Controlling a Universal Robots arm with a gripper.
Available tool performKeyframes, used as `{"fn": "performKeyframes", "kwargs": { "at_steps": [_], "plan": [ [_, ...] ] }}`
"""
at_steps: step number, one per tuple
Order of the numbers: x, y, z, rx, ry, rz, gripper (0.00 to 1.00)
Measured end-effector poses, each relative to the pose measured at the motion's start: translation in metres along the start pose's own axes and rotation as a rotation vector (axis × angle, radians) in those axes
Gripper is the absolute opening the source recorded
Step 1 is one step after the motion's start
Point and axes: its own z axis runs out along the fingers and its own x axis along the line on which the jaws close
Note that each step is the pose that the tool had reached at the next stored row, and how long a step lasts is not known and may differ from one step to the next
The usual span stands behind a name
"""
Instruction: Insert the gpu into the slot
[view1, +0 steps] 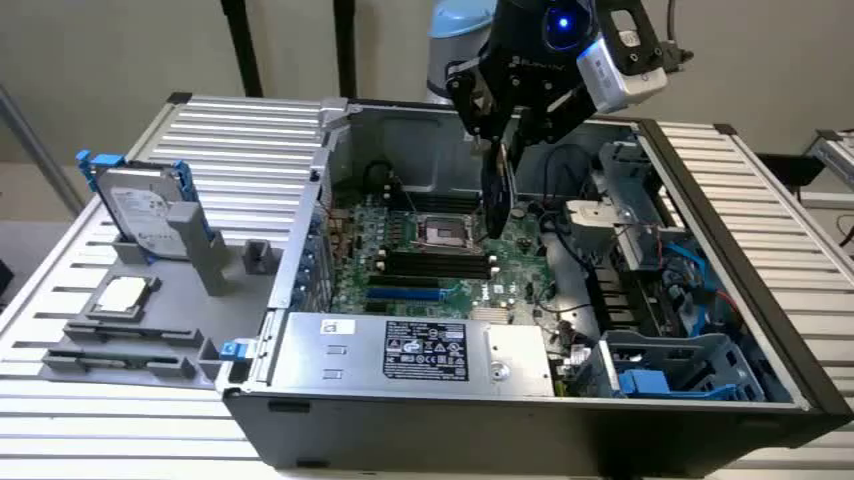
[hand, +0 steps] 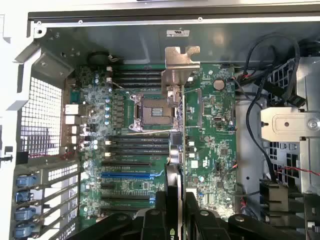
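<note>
The gpu (view1: 499, 195) is pinched between the jaws of the gripper (view1: 505, 135) and held upright on its edge inside the open case (view1: 747, 330), which is laid flat on the slatted bench (view1: 240, 130). In the wrist view the gpu (hand: 174, 185) is seen edge-on w/ its silver bracket (hand: 182, 65) at the far end, and the gripper (hand: 175, 220) is clamped on both flat sides of it.

The card is hung over the green mobo (view1: 514, 275), just beside the square CPU socket (view1: 445, 232). Whether its lower edge is touching the board can't be told.

The blue slot (view1: 404, 296) isn't filled yet. It's found past the black memory slots (view1: 427, 265), on the side of the silver PSU box (view1: 420, 350), well apart from the card. In the wrist view the slot (hand: 127, 175) is seen bare along its length, w/ the CPU socket (hand: 152, 111) further up the board.

Outside the case, at the exterior view's left, a hard drive (view1: 140, 210) is propped upright in a grey holder.
</note>
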Motion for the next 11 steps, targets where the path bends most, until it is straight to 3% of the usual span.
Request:
{"fn": "performKeyframes", "kwargs": {
  "at_steps": [11],
  "plan": [
    [0.0, 0.0, 0.0, 0.0, 0.0, 0.0, 0.26]
  ]
}}
